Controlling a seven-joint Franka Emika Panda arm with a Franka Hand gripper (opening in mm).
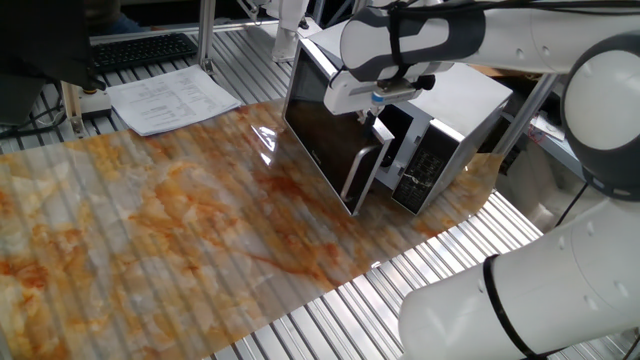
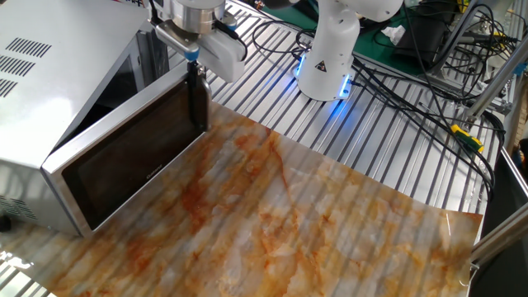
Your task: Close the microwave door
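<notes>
The white microwave [image 1: 470, 95] stands at the back right of the table; in the other fixed view it [image 2: 58, 58] fills the left side. The microwave door [image 1: 322, 135], dark glass with a silver bar handle [image 1: 358, 172], stands ajar at a small angle, with a dark wedge-shaped gap behind it [image 2: 111, 99]. The black button panel [image 1: 428, 168] shows beside the door's free edge. My gripper [image 1: 373, 116] points down at the handle end of the door [image 2: 132, 157], touching its top outer edge. Its dark fingers [image 2: 195, 82] look pressed together with nothing between them.
A marbled orange mat [image 1: 180, 230] covers the table in front of the microwave. Papers [image 1: 170, 100] and a keyboard [image 1: 145, 47] lie at the back left. The arm's base [image 2: 328, 58] and cables [image 2: 412, 74] stand behind the mat on the slatted metal table.
</notes>
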